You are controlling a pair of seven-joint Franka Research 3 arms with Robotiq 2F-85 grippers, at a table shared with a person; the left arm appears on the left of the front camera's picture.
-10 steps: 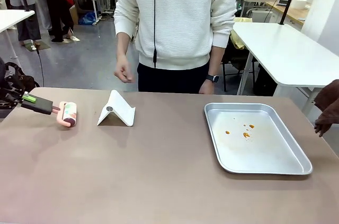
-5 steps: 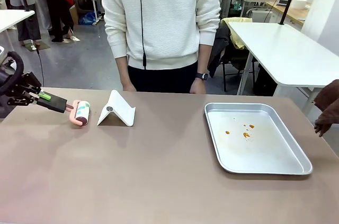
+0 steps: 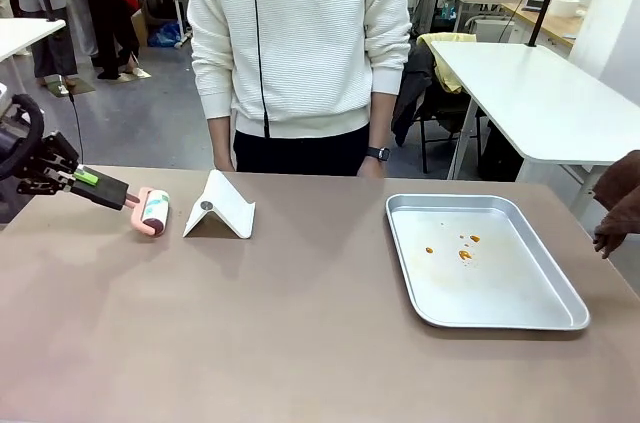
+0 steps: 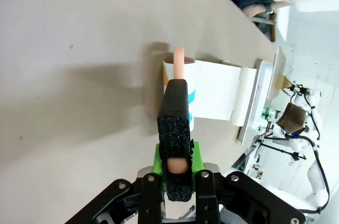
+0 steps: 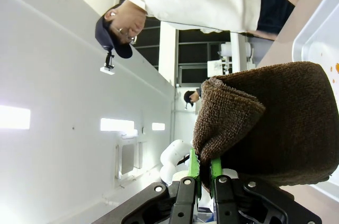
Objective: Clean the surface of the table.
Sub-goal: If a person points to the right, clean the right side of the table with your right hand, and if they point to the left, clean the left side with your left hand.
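The greyish-brown table (image 3: 300, 333) spans the front view. At its far left, my left gripper (image 3: 82, 179) is shut on the handle (image 3: 107, 191) of a pink lint roller (image 3: 154, 211), whose roll rests on the tabletop beside a white folded stand (image 3: 222, 208). In the left wrist view the left gripper (image 4: 175, 164) clamps the handle (image 4: 175, 128), and the roller (image 4: 180, 83) lies just before the stand (image 4: 222, 97). My right gripper (image 5: 201, 170) is shut on a brown cloth (image 5: 275, 128), which hangs at the right table edge (image 3: 620, 205).
A silver metal tray (image 3: 500, 298) with small orange stains lies right of centre. A person in a white sweater (image 3: 300, 33) stands at the far side, hands behind the table edge. A white-topped table (image 3: 540, 93) stands behind on the right.
My left gripper has pushed the lint roller rightward along the table to just beside the white stand. The person has stepped slightly to the left. The cloth has stayed put.
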